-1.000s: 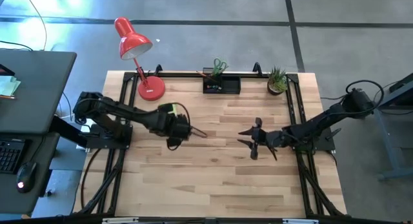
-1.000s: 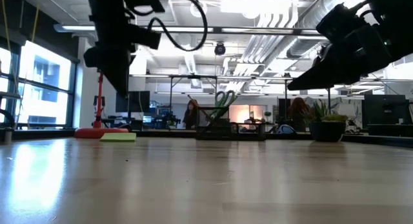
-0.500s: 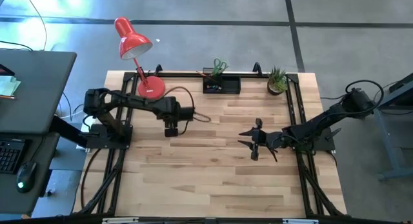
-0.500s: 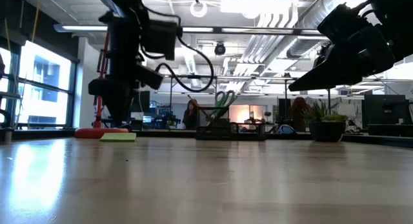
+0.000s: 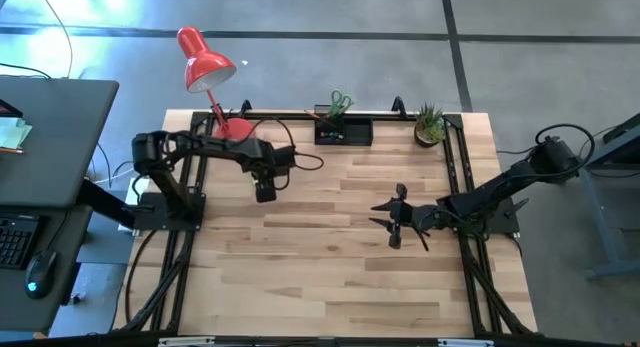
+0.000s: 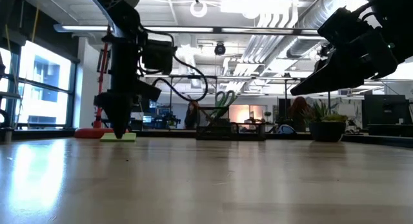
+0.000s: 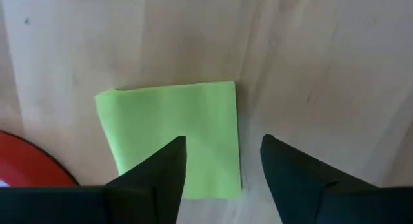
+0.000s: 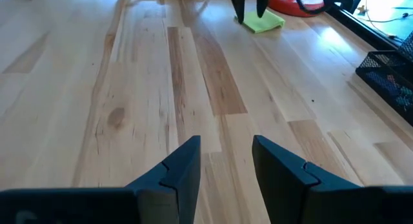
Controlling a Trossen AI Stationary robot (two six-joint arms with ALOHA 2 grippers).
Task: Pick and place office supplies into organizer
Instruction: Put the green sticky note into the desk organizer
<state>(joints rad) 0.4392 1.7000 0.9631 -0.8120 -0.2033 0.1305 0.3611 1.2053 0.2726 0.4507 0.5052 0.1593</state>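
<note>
We can read no writing or brand on anything. The sticky-note pad (image 7: 169, 139) is a flat, lime-green paper square with crisp edges, lying on the pale wood-grain table (image 7: 310, 50) just beside the lamp's red base (image 7: 29, 161). Our left gripper (image 7: 222, 162) hangs over it, dark fingers parted, gripping nothing. Our right gripper (image 8: 226, 162) waits near mid-table, jaws apart and empty

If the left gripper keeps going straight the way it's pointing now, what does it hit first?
Most likely the lime-green square sticky-note pad lying flat on the wooden table. The left gripper points down at it with open fingers straddling the pad's edge, beside the red lamp base.
</note>
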